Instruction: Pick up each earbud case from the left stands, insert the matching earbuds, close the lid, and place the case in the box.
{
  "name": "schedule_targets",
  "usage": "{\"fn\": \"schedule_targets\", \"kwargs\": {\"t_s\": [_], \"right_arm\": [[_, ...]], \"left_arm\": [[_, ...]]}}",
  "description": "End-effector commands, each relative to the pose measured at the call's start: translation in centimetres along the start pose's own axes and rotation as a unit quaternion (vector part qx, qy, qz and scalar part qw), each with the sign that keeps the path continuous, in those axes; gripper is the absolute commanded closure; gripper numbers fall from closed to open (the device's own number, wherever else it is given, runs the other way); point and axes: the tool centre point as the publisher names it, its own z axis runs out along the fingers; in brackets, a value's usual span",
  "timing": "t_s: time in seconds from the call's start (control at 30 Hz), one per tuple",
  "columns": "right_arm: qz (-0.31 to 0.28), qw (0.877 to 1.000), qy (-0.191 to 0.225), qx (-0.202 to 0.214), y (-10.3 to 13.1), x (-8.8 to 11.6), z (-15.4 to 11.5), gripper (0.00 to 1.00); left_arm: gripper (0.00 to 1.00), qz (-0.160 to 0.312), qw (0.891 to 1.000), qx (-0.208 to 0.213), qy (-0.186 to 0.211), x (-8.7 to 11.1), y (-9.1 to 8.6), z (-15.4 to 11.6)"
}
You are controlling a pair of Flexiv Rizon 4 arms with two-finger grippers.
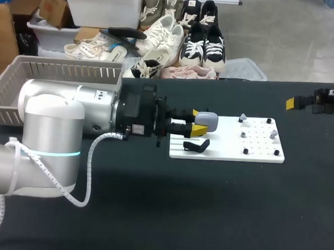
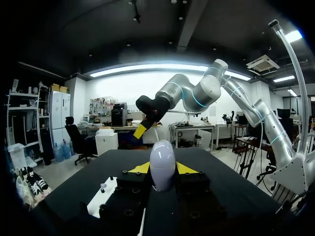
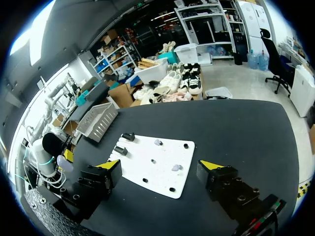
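My left gripper (image 1: pixel 198 124) is shut on a pale grey earbud case (image 1: pixel 207 120), held lid closed above the left end of the white board (image 1: pixel 255 155). In the left wrist view the case (image 2: pixel 162 164) stands between the yellow tips. A black stand (image 1: pixel 197 145) lies on the board just below the gripper. Small grey earbuds (image 1: pixel 243 116) (image 1: pixel 273 132) sit among black pegs on the board's right half. My right gripper (image 1: pixel 294 103) is at the table's far right edge. In its own view it (image 3: pixel 160 164) is open and empty, facing the board (image 3: pixel 147 174), with two black stands (image 3: pixel 129 136) beyond.
A grey slatted basket (image 1: pixel 24 75) stands at the table's back left, behind my left arm; the right wrist view shows the basket (image 3: pixel 97 120) beyond the board. Dark tabletop stretches in front of the board.
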Motion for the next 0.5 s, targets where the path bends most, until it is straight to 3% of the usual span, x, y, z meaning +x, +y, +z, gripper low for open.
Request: {"fn": "schedule_targets", "kwargs": {"t_s": [0.03,0.23,0.5], "right_arm": [[-0.01,1.0,-0.01,-0.008,0.9,1.2,-2.4,0.0],[-0.054,0.998,-0.008,-0.02,4.0,2.4,-3.8,0.0],[-0.112,0.993,0.006,-0.045,8.8,3.3,-3.7,0.0]], "left_arm": [[1.0,0.003,1.0,0.029,-0.003,0.7,1.5,1.0],[1.0,0.002,0.999,0.039,-0.007,1.0,1.7,1.8],[1.0,-0.001,0.999,0.037,-0.008,1.4,1.6,2.1]]}}
